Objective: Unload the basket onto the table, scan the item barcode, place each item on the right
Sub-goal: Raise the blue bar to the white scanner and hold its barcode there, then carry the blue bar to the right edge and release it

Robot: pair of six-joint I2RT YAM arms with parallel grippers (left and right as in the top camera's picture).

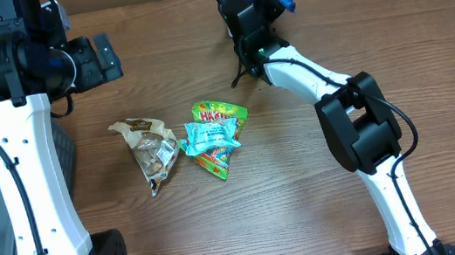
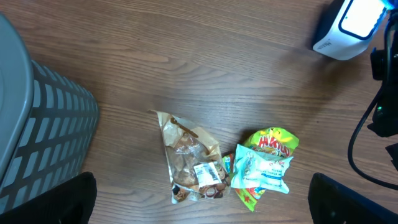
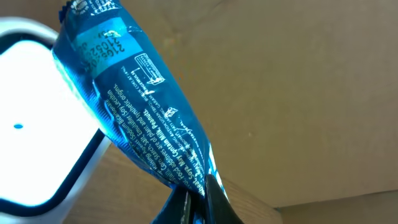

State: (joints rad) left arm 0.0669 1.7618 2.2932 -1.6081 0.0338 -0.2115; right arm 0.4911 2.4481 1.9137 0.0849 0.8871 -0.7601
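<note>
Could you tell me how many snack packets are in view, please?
4. A clear crinkly nut bag, a green gummy bag and a pale blue packet overlapping it lie mid-table; a shiny dark blue wrapper is in the right gripper.

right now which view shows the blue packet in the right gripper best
Right wrist: the blue packet fills the frame with its print legible, pinched at the bottom by the right gripper, next to the lit scanner. Overhead shows only a blue sliver past the gripper. Left wrist misses it.
</note>
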